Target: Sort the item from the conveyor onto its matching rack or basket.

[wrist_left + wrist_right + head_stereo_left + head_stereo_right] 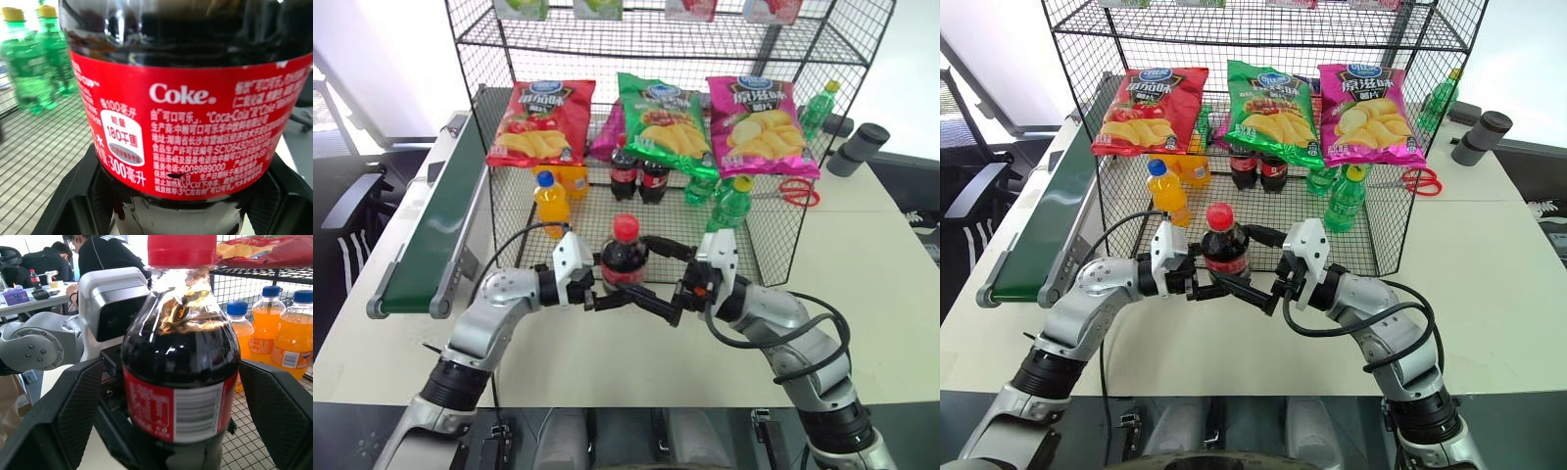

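The item, a small cola bottle (625,257) with a red cap and red label, hangs upright just in front of the rack. My left gripper (615,292) reaches in from the left and is shut on its lower body; its black fingers (73,196) clamp the bottle (186,112) below the label. From the right comes my right gripper (648,274), open, with one finger (73,411) on each side of the bottle (181,377) and a gap at both. The black wire rack (475,59) stands behind, with chip bags on a shelf. To the left runs the dark green conveyor (431,230).
On the rack's bottom tier stand two cola bottles (638,176), orange-drink bottles (550,203) and green bottles (729,206). Red scissors (795,192) and a grey cylinder (858,147) lie on the table to the right. A person (105,254) sits at a desk in the background.
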{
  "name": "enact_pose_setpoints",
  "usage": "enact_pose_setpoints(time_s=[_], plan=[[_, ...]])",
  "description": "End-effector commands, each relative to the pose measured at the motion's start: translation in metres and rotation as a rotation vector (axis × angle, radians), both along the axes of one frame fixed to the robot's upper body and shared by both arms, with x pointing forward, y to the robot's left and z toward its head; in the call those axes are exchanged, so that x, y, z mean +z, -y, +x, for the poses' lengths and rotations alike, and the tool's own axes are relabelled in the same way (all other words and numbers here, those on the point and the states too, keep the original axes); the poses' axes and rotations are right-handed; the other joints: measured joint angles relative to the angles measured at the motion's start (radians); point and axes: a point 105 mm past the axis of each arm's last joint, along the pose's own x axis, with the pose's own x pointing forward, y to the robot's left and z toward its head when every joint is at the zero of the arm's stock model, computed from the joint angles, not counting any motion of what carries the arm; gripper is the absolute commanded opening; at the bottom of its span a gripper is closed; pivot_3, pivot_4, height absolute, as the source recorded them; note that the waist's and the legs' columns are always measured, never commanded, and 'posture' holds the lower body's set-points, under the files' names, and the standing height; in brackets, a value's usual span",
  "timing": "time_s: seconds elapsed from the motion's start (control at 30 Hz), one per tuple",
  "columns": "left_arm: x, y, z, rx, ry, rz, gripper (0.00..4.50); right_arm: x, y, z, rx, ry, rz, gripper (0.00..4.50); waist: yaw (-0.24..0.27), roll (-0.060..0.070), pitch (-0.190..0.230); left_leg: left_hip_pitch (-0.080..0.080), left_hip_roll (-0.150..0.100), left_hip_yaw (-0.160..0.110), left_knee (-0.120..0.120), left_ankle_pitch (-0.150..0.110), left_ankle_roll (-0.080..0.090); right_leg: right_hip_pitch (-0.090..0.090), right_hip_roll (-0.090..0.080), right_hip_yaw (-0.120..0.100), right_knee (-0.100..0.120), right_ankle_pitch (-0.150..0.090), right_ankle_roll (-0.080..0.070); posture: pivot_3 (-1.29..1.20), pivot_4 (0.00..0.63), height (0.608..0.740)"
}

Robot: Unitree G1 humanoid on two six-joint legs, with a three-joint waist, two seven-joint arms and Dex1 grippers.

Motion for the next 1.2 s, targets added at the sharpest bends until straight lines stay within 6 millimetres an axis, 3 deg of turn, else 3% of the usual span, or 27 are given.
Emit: enact_pose_setpoints(time_s=[0.03, 0.13, 0.3, 0.5, 0.6, 0.67, 0.87, 1.0, 1.2], plan=[[0.014, 0.005, 0.001, -0.027, 0.073, -0.022, 2.87, 0.008, -0.003, -0.004, 0.012, 0.034, 0.016, 4.5, 0.0, 0.0, 0.0, 0.0, 0.0, 0.0, 0.0, 0.0, 0.0, 0.0, 0.0, 0.0, 0.0, 0.0, 0.0, 0.0, 0.15, 0.74], [0.017, 0.01, 0.0, -0.042, 0.081, -0.025, 2.87, 0.006, -0.003, -0.004, 0.017, 0.021, 0.012, 4.5, 0.001, 0.0, 0.0, 0.0, 0.0, 0.0, 0.0, 0.0, 0.0, 0.0, 0.0, 0.0, 0.0, 0.0, 0.0, 0.0, 0.15, 0.74], [0.017, 0.011, 0.0, -0.044, 0.081, -0.028, 2.87, 0.004, -0.004, -0.005, 0.029, 0.001, 0.016, 2.93, 0.0, 0.0, 0.0, 0.0, 0.0, 0.0, 0.0, 0.0, 0.0, 0.0, 0.0, 0.0, 0.0, 0.0, 0.0, 0.0, 0.15, 0.74], [0.019, 0.011, -0.002, -0.055, 0.028, -0.051, 2.87, 0.004, -0.003, -0.003, 0.017, 0.01, 0.011, 2.93, 0.001, 0.0, 0.0, 0.0, 0.0, 0.0, 0.0, 0.0, 0.0, 0.0, 0.001, 0.0, 0.0, 0.0, 0.0, 0.0, 0.15, 0.74], [0.019, 0.009, 0.001, -0.032, 0.026, -0.048, 4.36, 0.004, -0.002, -0.001, 0.003, 0.016, 0.014, 2.93, 0.001, 0.0, 0.0, 0.0, 0.0, 0.0, 0.0, 0.0, 0.0, 0.0, 0.001, 0.0, 0.0, 0.0, 0.0, 0.0, 0.15, 0.74], [0.016, 0.005, 0.003, -0.002, 0.047, -0.027, 4.44, 0.006, 0.0, 0.004, -0.021, 0.027, 0.021, 2.93, 0.0, 0.0, 0.0, 0.0, 0.0, 0.0, 0.0, 0.0, 0.0, 0.0, 0.001, 0.0, 0.0, 0.0, 0.0, 0.0, 0.15, 0.74], [0.003, -0.035, 0.016, 0.184, 0.032, -0.009, 4.44, 0.008, 0.018, 0.033, -0.196, 0.076, 0.041, 2.93, -0.002, 0.0, 0.0, 0.001, 0.001, 0.0, 0.0, 0.0, 0.0, 0.0, 0.001, 0.0, 0.001, 0.0, 0.0, 0.0, 0.15, 0.74], [-0.006, -0.067, 0.02, 0.346, 0.029, -0.009, 4.44, 0.0, 0.032, 0.065, -0.379, 0.106, 0.029, 2.93, -0.002, 0.0, 0.0, 0.001, 0.001, 0.0, 0.0, 0.0, 0.0, 0.0, 0.001, 0.0, 0.001, 0.0, 0.0, 0.0, 0.15, 0.74], [0.0, -0.098, 0.018, 0.54, 0.05, -0.08, 4.44, -0.015, 0.034, 0.104, -0.557, 0.104, 0.067, 2.93, -0.006, 0.001, 0.001, 0.0, 0.001, 0.0, 0.0, 0.0, 0.0, -0.001, -0.002, 0.001, 0.001, 0.0, 0.0, 0.0, 0.15, 0.74]])
